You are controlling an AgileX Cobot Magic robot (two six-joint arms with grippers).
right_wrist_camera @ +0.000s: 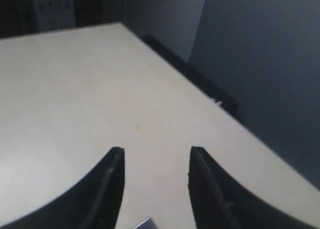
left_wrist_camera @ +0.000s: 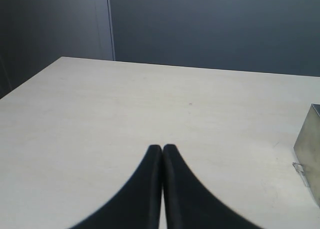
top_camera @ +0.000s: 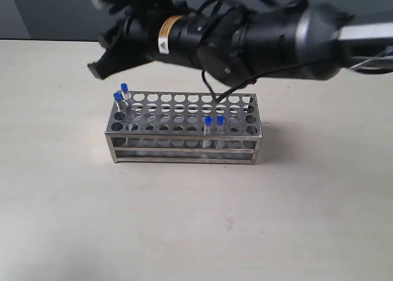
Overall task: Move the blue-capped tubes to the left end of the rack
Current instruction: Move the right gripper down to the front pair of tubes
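The steel rack [top_camera: 184, 135] stands mid-table. Two blue-capped tubes [top_camera: 118, 97] [top_camera: 124, 88] stand in holes at its left end. Two more blue-capped tubes [top_camera: 208, 121] [top_camera: 220, 119] stand side by side in the front rows, right of the middle. My right arm reaches across above the rack, and its gripper [top_camera: 98, 67] hangs just above and behind the left-end tubes. In the right wrist view that gripper [right_wrist_camera: 156, 150] is open with only bare table between the fingers; a corner of the rack [right_wrist_camera: 145, 223] shows below. My left gripper [left_wrist_camera: 162, 148] is shut and empty, over bare table.
The pale table [top_camera: 196, 219] runs wide in front of and beside the rack. One steel end of the rack [left_wrist_camera: 310, 149] shows at the edge of the left wrist view. Dark walls stand behind the table's far edge [right_wrist_camera: 200, 79].
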